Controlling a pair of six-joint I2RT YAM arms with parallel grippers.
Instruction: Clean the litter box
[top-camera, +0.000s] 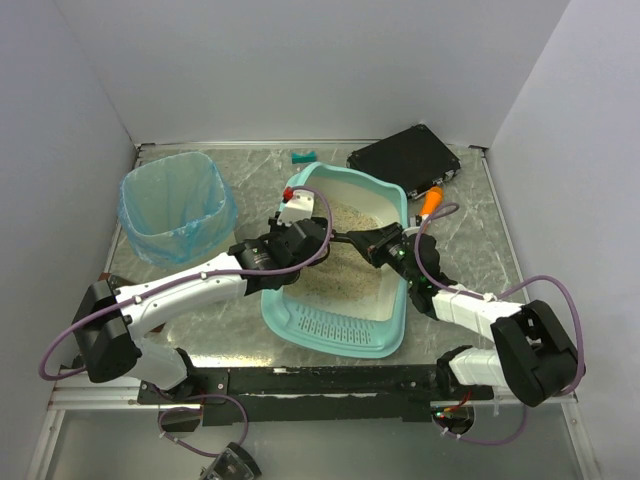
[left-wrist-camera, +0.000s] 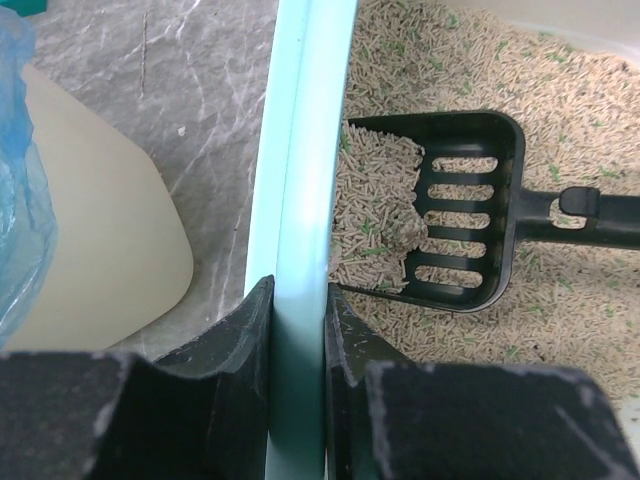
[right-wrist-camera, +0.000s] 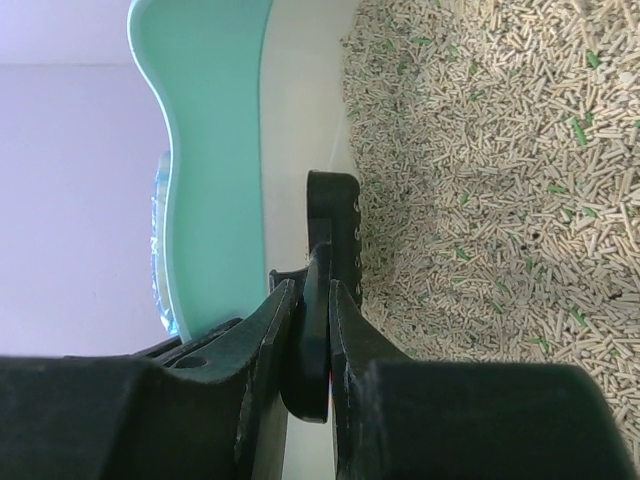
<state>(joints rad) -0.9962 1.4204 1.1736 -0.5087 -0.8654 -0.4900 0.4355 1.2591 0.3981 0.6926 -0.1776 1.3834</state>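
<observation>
The litter box (top-camera: 380, 330) is a teal tray with a cream inner wall and beige pellet litter (right-wrist-camera: 480, 180), standing mid-table. My left gripper (top-camera: 290, 243) is shut on its left rim (left-wrist-camera: 300, 150); the jaws (left-wrist-camera: 297, 295) pinch the teal edge from both sides. A black slotted scoop (left-wrist-camera: 450, 220) lies in the litter, part-filled with pellets and a small clump. My right gripper (top-camera: 380, 244) is shut on the scoop's handle (right-wrist-camera: 318, 330), over the tray's right side, with the handle between its fingertips (right-wrist-camera: 312, 292).
A white bin lined with a blue bag (top-camera: 175, 205) stands left of the tray, close to my left arm. At the back right lies a black case (top-camera: 405, 158), with an orange object (top-camera: 432, 200) in front of it. A small teal item (top-camera: 302, 157) sits behind the tray.
</observation>
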